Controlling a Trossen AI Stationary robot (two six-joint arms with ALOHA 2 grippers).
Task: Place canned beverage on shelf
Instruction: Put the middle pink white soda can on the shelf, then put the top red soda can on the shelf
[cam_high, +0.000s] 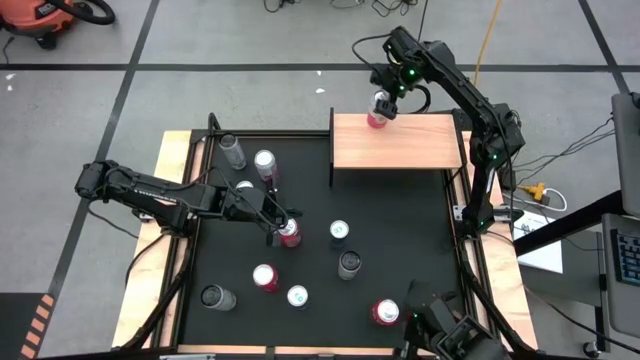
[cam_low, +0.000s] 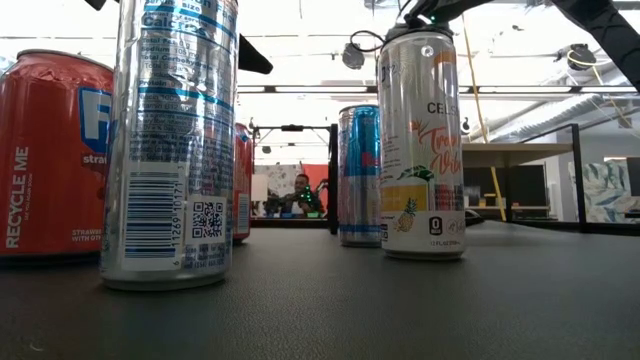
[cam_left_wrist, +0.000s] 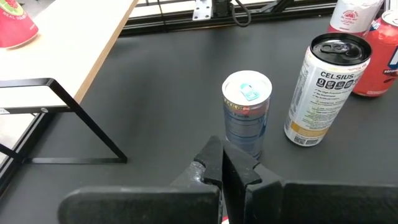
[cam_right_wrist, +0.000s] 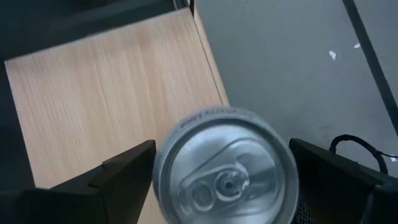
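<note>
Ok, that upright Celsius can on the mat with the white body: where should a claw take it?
Grip the Celsius can around the middle of its cylindrical body, coming in level from its open side, away from the red can close beside it. It stands upright, and its rimmed top offers little to hold.

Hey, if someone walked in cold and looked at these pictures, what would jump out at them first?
Probably the right hand at the far edge of the shelf, its fingers spread around a can standing on the board's edge. Next, the scatter of cans on the black table, with the left hand closed, held above them.
</note>
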